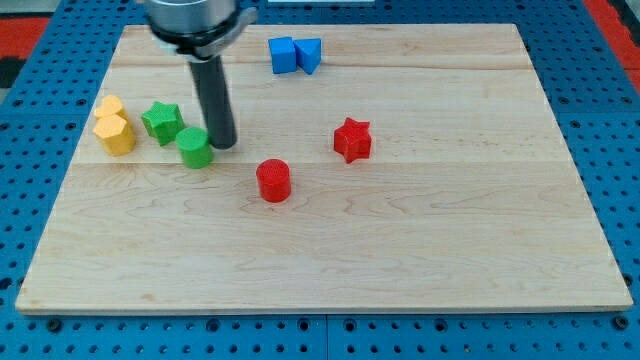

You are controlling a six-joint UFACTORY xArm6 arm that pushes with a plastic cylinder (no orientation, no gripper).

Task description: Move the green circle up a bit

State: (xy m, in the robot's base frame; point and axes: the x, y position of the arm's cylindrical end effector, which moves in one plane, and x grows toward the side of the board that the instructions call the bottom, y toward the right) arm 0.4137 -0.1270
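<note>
Wooden surface [420, 250] on a blue pegboard, eight blocks on it. Rod ending in my tip [224, 146], the only end effector here: no jaws to open or close, nothing held, pressed at most against one block. Tip just right of the green circle [195, 147] and level with its upper edge, touching or nearly so; contact too close to call. Green circle in the left half, just below and right of the green star [162, 121]. Further left, two yellow blocks [114, 127] stacked close, shapes unclear. Near the top, two blue blocks [295, 54] side by side. Red circle [273, 180] below right of the tip, red star [352, 139] further right. Step in hand, by the look of it: positioning, not yet pushing upward. Next move probably round to the circle's lower side, then a short push toward the view's top, angled clear of the green star.
</note>
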